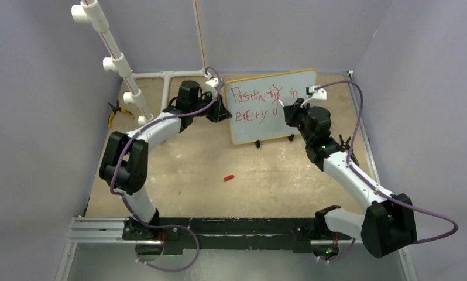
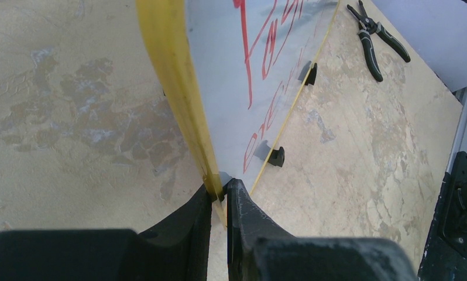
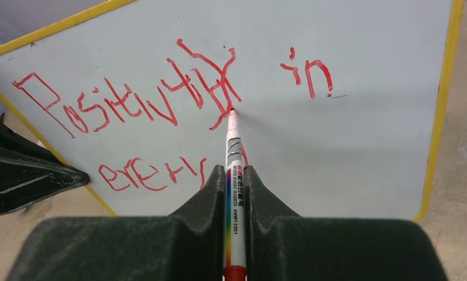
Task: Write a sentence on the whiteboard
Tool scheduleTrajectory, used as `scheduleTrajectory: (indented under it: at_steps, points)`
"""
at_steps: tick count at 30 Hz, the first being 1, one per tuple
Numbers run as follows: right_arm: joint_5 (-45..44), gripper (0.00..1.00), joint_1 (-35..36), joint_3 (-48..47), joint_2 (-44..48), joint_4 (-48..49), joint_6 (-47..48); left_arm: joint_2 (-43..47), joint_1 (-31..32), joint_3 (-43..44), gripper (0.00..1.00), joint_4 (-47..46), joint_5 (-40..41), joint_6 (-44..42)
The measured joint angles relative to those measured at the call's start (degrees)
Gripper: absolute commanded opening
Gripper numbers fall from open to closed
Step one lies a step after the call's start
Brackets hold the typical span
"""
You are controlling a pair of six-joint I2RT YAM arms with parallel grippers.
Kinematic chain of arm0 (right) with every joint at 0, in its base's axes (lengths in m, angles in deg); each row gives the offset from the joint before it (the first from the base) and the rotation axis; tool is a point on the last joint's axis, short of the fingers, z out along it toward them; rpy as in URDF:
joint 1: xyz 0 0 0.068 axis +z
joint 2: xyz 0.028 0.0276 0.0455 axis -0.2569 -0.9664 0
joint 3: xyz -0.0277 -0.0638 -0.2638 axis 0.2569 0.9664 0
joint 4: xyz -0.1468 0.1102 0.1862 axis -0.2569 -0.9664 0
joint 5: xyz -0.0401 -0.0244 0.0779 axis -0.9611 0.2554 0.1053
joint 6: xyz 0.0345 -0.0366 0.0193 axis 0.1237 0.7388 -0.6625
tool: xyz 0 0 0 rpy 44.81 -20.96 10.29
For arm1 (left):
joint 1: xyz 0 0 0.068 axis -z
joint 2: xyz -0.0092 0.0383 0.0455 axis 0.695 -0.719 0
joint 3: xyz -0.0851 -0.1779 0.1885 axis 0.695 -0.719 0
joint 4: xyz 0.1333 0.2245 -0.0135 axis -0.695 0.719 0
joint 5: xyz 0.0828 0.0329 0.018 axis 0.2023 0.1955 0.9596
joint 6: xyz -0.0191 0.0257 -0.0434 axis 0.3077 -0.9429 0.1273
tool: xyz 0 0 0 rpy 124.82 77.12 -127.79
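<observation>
Top external — left gripper (image 2: pixel 222 190) clamps whiteboard (image 1: pixel 266 130) edge | right gripper (image 3: pixel 234 175) holds marker (image 3: pixel 233 140) | small red piece (image 1: pixel 229 177), pliers (image 2: pixel 370 44) nearby

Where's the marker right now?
The marker sits in the right end effector, centre of the right wrist view, tip on the whiteboard by Positivity's last letter.

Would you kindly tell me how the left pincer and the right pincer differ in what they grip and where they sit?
The left pincer is shut on the yellow edge of the whiteboard; the right pincer is shut on a marker. The left pincer meets the board edge-on; the right pincer faces its front, marker tip at the red sentence. Both are black and closed.
</observation>
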Motion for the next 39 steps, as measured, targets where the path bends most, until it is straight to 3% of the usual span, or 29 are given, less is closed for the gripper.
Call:
scheduleTrajectory:
  at_steps: [39]
  points:
    - [-4.5,0.00,0.0,5.4,3.0,-2.3,-1.7,0.1,0.0,-0.1,0.00,0.0,0.0,0.1]
